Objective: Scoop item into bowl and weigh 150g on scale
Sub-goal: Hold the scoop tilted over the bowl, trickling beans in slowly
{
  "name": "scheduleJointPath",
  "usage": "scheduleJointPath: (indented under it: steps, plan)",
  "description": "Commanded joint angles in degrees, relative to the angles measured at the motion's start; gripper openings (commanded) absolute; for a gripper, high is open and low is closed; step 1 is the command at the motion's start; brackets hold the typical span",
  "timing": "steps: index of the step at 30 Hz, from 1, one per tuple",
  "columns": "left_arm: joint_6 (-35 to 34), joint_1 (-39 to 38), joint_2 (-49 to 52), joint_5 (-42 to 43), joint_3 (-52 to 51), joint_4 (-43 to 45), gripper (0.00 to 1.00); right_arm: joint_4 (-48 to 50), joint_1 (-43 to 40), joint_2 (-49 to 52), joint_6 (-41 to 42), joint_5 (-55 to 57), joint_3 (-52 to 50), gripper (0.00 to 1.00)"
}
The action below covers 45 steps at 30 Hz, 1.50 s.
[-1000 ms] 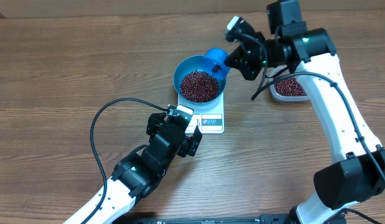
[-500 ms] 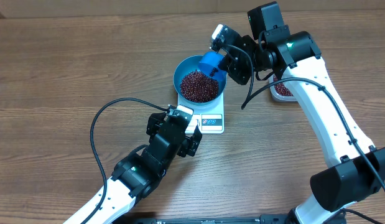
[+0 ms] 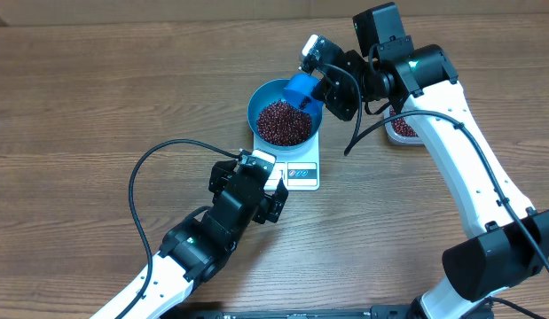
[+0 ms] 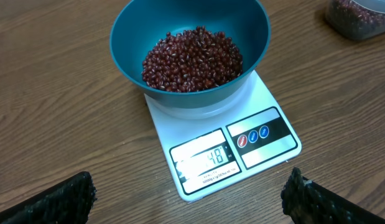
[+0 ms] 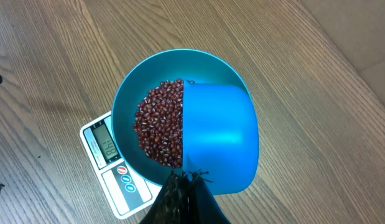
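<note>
Right gripper [image 5: 183,198]: clenched on the handle of a blue scoop [image 5: 220,137], above the far rim of the bowl.
Scoop: tipped over the bowl, its smooth back towards the wrist camera, covering one side of the bowl's mouth in that view.
Bowl [image 3: 256,102]: round, blue, sitting on the scale.
Beans [image 4: 192,59]: a heap of small red-brown beans in the bottom of the bowl.
Scale [image 4: 267,134]: white, flat on the surface, display lit on the edge nearest the left arm; I cannot read the digits surely.
Left gripper [image 3: 270,177]: released, fingers spread wide, grasping nothing, just beside the scale's display edge.
Tub [image 3: 407,128]: clear plastic, more beans inside, beyond the right arm, apart from the scale.
Surface [image 3: 97,89]: brown wood grain.
</note>
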Motion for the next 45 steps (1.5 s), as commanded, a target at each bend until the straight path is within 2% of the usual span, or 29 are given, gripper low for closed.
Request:
scheduleJointPath:
  steps: [1, 24, 32, 45]
  plan:
    - [1.09, 0.35, 0.33, -1.01, -0.46, 0.04, 1.00, 0.13, -0.09, -1.99, 0.74, -0.09, 2.03, 0.04]
    - [1.11, 0.35, 0.33, -1.01, -0.46, 0.07, 1.00, 2.29, -0.09, -1.99, 4.76, -0.13, 2.01, 0.04]
    - [1.09, 0.35, 0.33, -1.01, -0.46, 0.04, 1.00, 2.49, -0.68, -1.99, 16.96, -0.61, 2.01, 0.04]
    - [1.09, 0.35, 0.33, -1.01, -0.46, 0.04, 0.99, 1.70, -1.38, -1.99, 17.81, -3.96, 2.01, 0.04]
